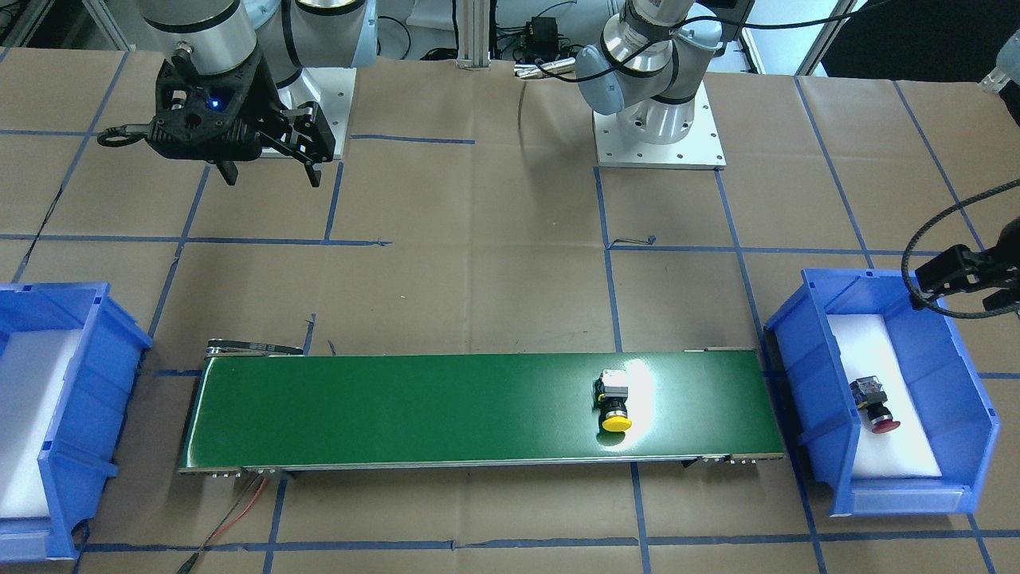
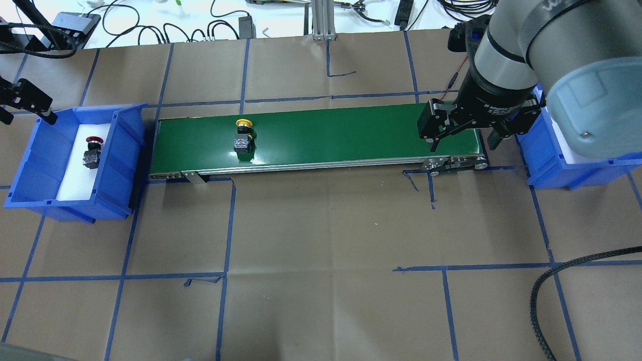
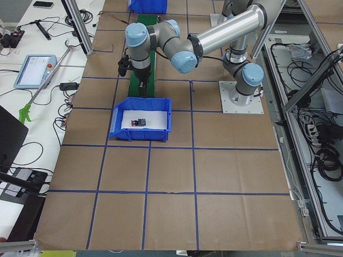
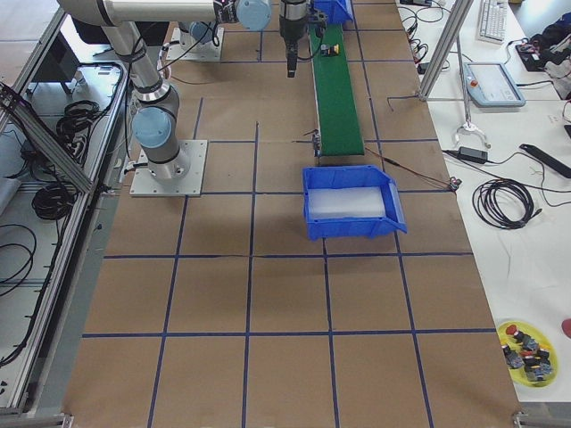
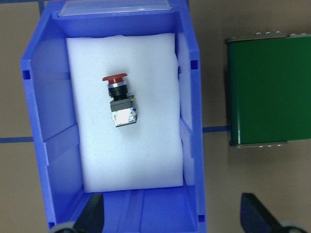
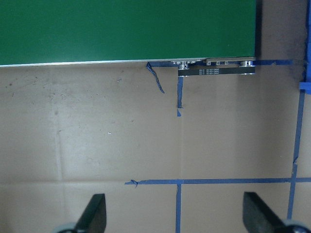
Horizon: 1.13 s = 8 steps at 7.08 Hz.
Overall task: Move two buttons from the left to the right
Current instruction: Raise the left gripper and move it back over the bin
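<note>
Hanging by the blue bin (image 5: 34,121), left hand (image 5: 173,216) is spread wide, empty; red button (image 5: 119,99) lies inside. Right hand (image 2: 463,145) also released, empty, near belt (image 2: 326,135) end; yellow button (image 2: 243,134) on belt.

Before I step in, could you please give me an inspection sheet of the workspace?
Surface: brown paper table with blue tape grid; green conveyor belt across it.
Job's things: yellow button lying on the belt; red button on foam in the left bin; right bin holds only foam.
Clutter: nothing seen.
Grippers: left gripper open over the left bin; right gripper open, empty, near the belt's right end.
Cables: red and black wires at the belt's right end.
Surroundings: side benches with cables, a teach pendant.
</note>
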Tool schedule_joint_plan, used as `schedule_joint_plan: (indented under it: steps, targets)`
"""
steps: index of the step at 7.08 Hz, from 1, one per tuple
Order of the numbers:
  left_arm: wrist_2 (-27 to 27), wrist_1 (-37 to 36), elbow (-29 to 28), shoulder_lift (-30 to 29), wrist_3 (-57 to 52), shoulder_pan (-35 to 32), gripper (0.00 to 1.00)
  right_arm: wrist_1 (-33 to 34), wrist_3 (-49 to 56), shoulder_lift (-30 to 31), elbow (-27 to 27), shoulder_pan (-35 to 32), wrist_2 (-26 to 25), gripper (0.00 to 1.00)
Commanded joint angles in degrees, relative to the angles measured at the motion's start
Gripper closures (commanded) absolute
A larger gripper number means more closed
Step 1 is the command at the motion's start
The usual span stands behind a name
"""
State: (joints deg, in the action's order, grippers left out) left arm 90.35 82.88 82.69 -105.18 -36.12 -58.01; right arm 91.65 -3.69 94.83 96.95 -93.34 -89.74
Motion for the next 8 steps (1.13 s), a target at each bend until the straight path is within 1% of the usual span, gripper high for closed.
schedule_joint_plan:
  steps: [1,2,4,5,6,8]
  targets:
    - [0.09,0.0,-2.27,-3.1,1.29,0.54,0.01,0.02,0.0,0.0,0.0,0.0,0.0,0.0]
    - [-0.34,-0.26,-2.53,-4.15,2.88,0.36,0.01,0.02,0.0,0.0,0.0,0.0,0.0,0.0]
    - [-0.44,-8.31,-0.52,-6.86,3.34,-0.34,0.01,-0.06,0.0,-0.35,0.0,0.0,0.0,0.0]
    - [-0.52,-11.13,0.19,-8.79,3.43,-0.61,0.01,-0.07,-0.09,-0.52,-0.09,0.0,0.0,0.0]
    - [-0.44,-14.47,1.67,-9.95,3.34,-0.61,0.01,-0.07,-0.09,-0.53,-0.09,0.0,-0.09,0.0]
    - [-0.52,-22.46,7.45,-10.92,3.43,-0.7,0.01,0.2,0.0,-1.31,0.7,0.0,0.09,0.0]
